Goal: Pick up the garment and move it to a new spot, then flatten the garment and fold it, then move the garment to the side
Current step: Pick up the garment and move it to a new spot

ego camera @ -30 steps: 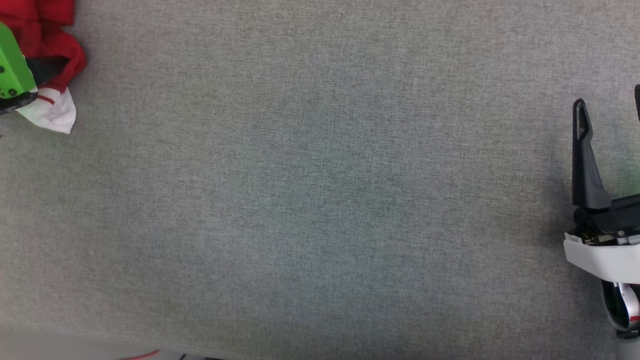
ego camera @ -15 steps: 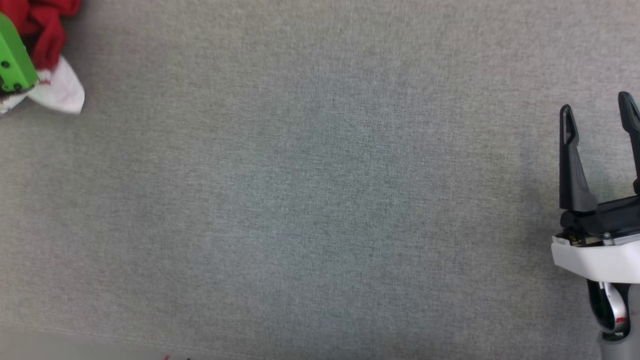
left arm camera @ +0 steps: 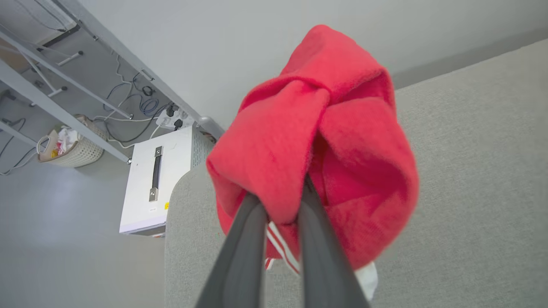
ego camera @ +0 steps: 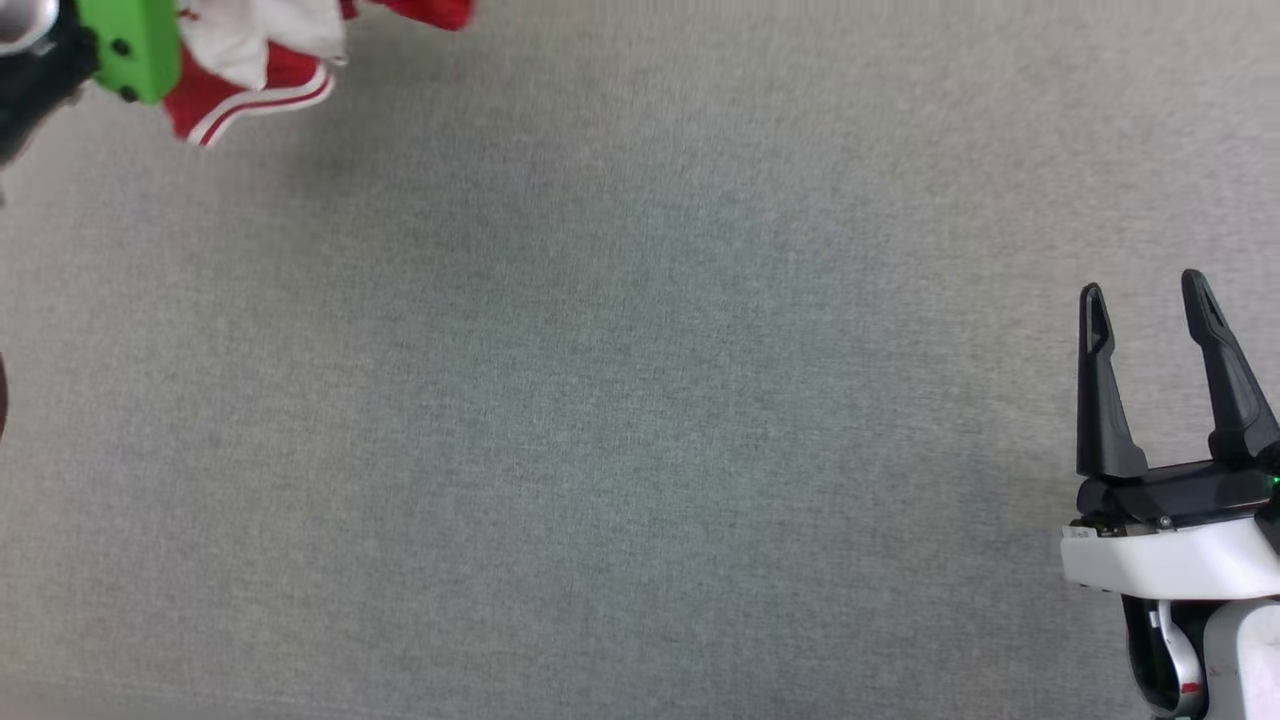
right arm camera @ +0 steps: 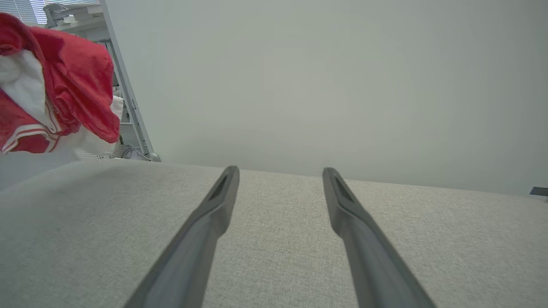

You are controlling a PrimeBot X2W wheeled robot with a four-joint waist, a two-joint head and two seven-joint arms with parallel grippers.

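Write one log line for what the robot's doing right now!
left fingers: shut on garment, held in air | right fingers: open, empty

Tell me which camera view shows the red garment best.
The left wrist view. There the garment is large and central, bunched, pinched between the fingers of the left gripper. The head view catches a cut-off part at its top left edge; the right wrist view shows it at the upper left, partly cropped.

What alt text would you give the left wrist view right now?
The left end effector is shut on a bunched red garment with striped trim, held above the grey surface. A white box stands on the floor beyond.
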